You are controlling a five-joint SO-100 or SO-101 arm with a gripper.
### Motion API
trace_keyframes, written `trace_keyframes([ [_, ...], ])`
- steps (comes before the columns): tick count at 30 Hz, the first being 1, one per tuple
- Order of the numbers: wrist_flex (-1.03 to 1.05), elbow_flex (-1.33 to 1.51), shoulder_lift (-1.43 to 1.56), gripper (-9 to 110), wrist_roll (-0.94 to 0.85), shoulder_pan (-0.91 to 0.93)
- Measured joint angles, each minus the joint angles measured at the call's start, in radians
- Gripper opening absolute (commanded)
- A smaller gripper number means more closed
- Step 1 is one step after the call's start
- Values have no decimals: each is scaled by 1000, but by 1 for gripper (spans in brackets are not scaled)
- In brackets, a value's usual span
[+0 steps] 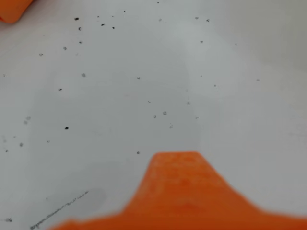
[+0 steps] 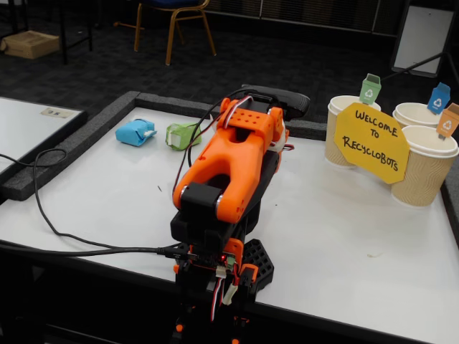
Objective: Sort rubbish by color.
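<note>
End effector: orange plastic end effector (image 1: 182, 191) over bare white desk (image 1: 144, 96) in the wrist view, nothing between its tips; spread or pressed together, I cannot tell.
Arm: folded orange arm (image 2: 233, 161).
Rubbish: light blue crumpled wad (image 2: 135, 132) and light green crumpled wad (image 2: 182, 135), near each other at the desk's far left in the fixed view.
Cups: three beige ribbed paper cups (image 2: 424, 168), tagged, close together at right.
Progress: nothing sorted; both wads remain.
</note>
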Motion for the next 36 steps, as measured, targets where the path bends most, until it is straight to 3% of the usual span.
trace_keyframes([
  [19,11,-222,0,0,0,-60],
  [36,156,-520,0,0,0,-146],
])
